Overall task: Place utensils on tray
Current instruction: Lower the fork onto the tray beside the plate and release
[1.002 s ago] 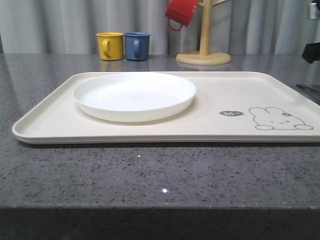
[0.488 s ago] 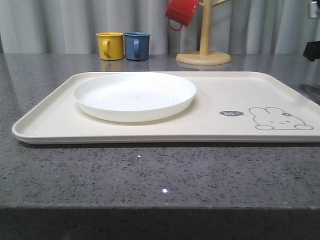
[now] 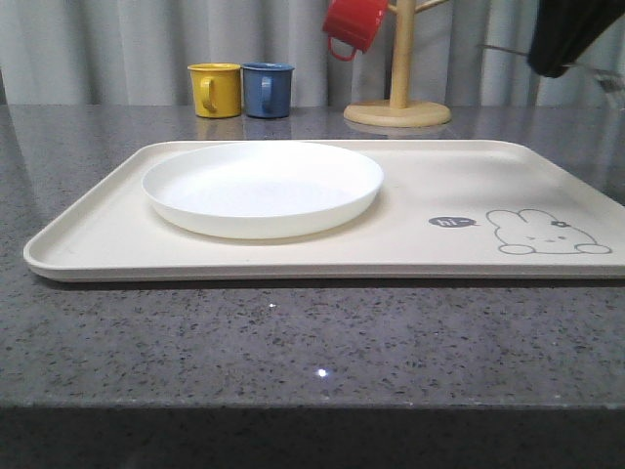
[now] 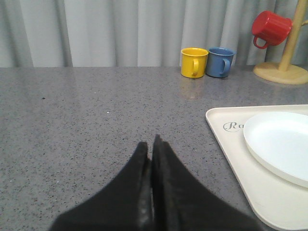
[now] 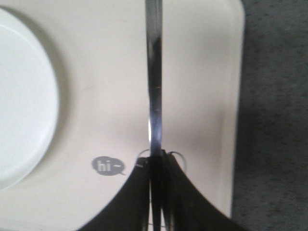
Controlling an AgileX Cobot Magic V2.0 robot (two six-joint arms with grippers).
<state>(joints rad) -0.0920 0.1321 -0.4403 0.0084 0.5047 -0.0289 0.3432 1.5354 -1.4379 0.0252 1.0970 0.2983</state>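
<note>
Tray (image 3: 410, 210) lies on table (image 3: 293, 342); no utensil laid on it yet, only white plate (image 3: 262, 186). Slim silver utensil (image 5: 154, 72) held clamped in right end effector (image 5: 156, 192) above tray's rabbit end, type not discernible. Left end effector (image 4: 150, 149) closed, empty, over table beside tray. Placement not begun.

The tray (image 3: 439, 186) is cream with a grey rabbit drawing and a grey "hi" bubble. The plate (image 3: 262, 188) is white. The mugs are yellow (image 3: 215, 89), blue (image 3: 268, 89) and red (image 3: 354, 23). The counter (image 3: 293, 342) is speckled grey.
</note>
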